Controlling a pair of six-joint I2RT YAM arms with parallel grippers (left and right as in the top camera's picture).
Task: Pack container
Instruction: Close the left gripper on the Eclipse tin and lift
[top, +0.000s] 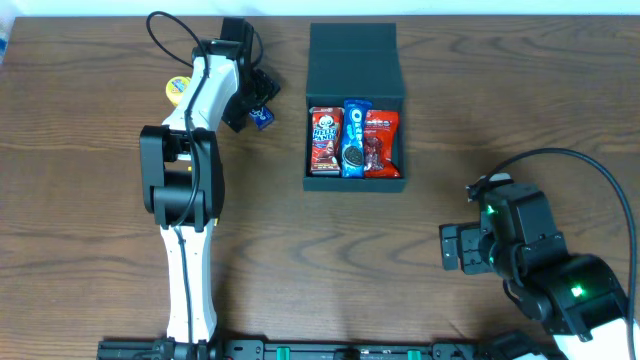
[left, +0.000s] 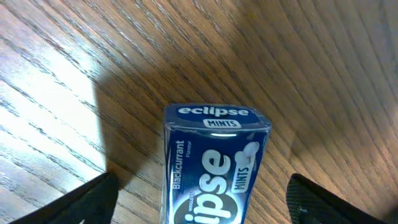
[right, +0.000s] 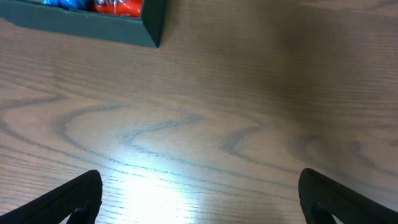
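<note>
The dark teal container (top: 355, 184) stands open at the table's middle back, its flap lid (top: 355, 55) folded away behind it. Inside lie a red Hello Panda packet (top: 325, 140), a blue Oreo packet (top: 353, 137) and another red packet (top: 381, 143). A blue Eclipse mints box (left: 214, 165) lies on the wood left of the container. My left gripper (left: 205, 202) is open and straddles it, with a gap on each side. My right gripper (right: 202, 199) is open over bare wood at the front right, nothing between its fingers.
A small yellow round item (top: 177, 88) lies at the far left, beside the left arm (top: 185, 190). The right arm's body (top: 545, 270) fills the front right corner. The container's near corner (right: 149, 28) shows at the top left of the right wrist view.
</note>
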